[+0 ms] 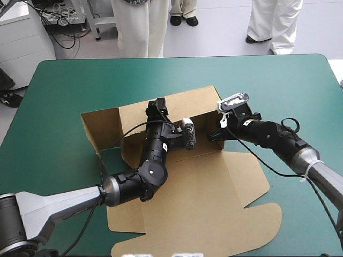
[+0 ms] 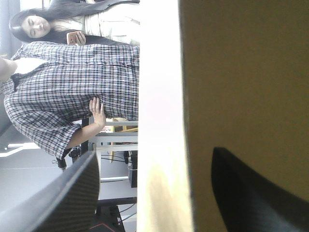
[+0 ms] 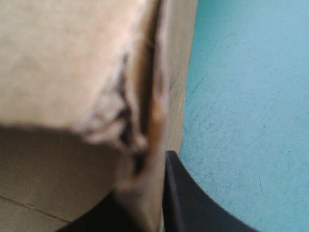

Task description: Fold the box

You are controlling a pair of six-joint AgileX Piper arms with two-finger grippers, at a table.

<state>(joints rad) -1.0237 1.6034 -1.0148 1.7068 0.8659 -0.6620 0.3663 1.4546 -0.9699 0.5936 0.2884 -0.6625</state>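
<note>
Working the box (image 1: 198,187) mid-fold on the teal-green cover (image 1: 300,80): lying under and ahead of both grippers, base and lid panel (image 1: 236,225) flat, far wall (image 1: 185,104) standing up, side flap (image 1: 99,126) lifting at the end beyond the left gripper (image 1: 157,108). Reaching that gripper up to the wall's top edge from the base side, likely steadying it upright while the other end is being worked. Standing its fingers (image 2: 67,198) well apart, one on each side of the board, the edge running between them: straddling, not clamping. Not reading contact with either face from the wrist view. Clamping the right gripper (image 1: 216,135) on the wall's opposite end: fingers all but together, the frayed board edge sandwiched between them, bare cover showing just beside the outer finger (image 3: 193,208). Probably gripping that corner to swing the end inward or hold the wall square, judging from pose only. Spacing the two grippers apart along one wall, so sharing the job rather than crowding one spot. Flagging risks: wall flopping back if the left one is only guarding, and board creasing further at the right pinch, looking ragged there.
</note>
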